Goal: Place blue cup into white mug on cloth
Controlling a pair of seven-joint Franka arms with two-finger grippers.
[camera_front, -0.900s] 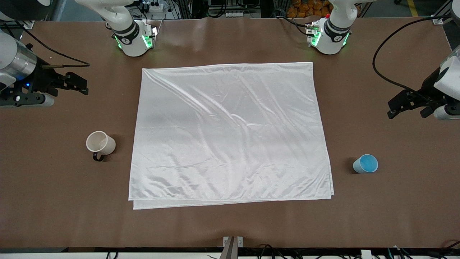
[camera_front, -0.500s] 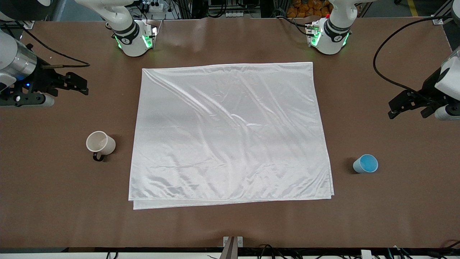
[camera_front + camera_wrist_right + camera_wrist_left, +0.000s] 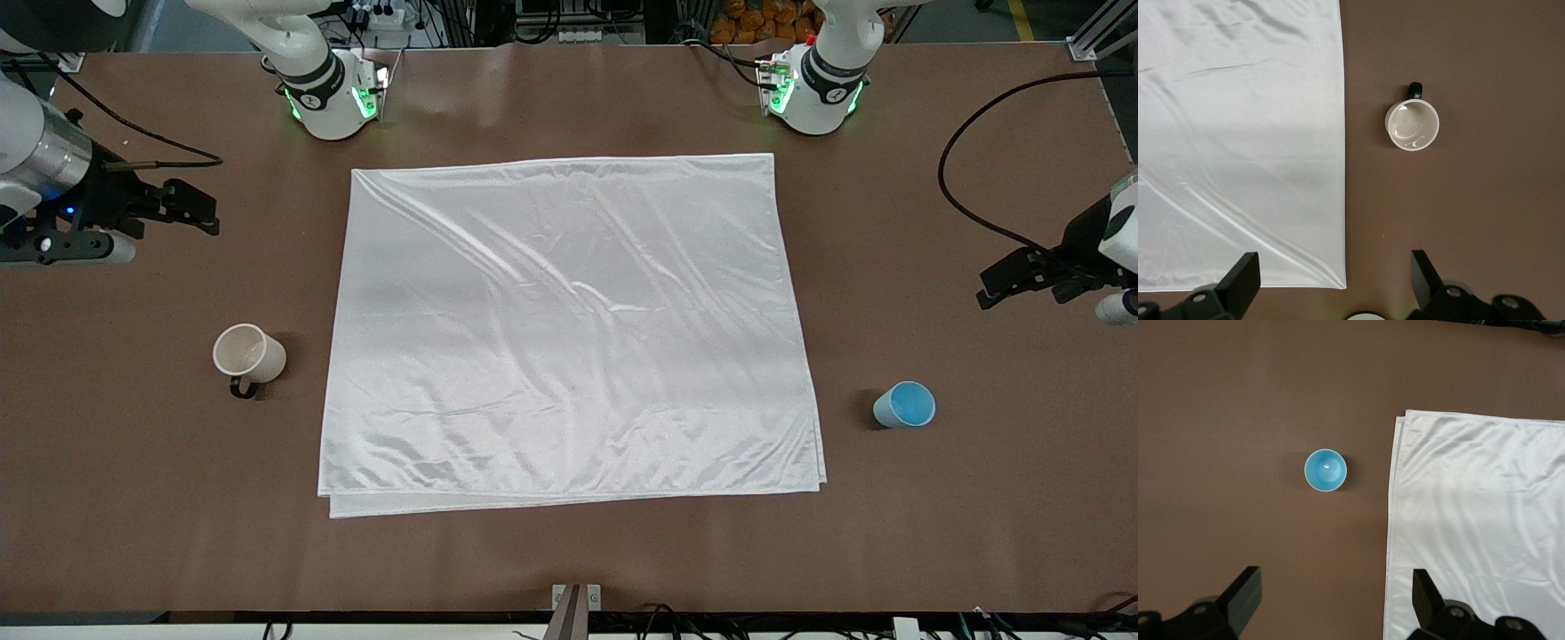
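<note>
The blue cup [image 3: 904,405] stands upright on the bare table beside the cloth [image 3: 569,329], toward the left arm's end. It also shows in the left wrist view [image 3: 1325,470]. The white mug [image 3: 247,354] stands upright on the table beside the cloth toward the right arm's end, its black handle toward the front camera. It also shows in the right wrist view [image 3: 1412,125]. My left gripper [image 3: 1022,286] is open and empty, up over the bare table; in its wrist view [image 3: 1335,583] the cup is apart from it. My right gripper [image 3: 173,222] is open and empty; in its wrist view [image 3: 1333,263] it is over the cloth's corner [image 3: 1238,133].
The brown table [image 3: 569,560] bears the wrinkled, layered cloth in its middle. The two arm bases [image 3: 329,98] [image 3: 813,93] stand at the table's edge farthest from the front camera. A black cable [image 3: 969,196] loops over the table at the left arm's end.
My left gripper has moved over the table toward the front camera and outward toward the left arm's end. The right gripper, cup, mug and cloth have not moved.
</note>
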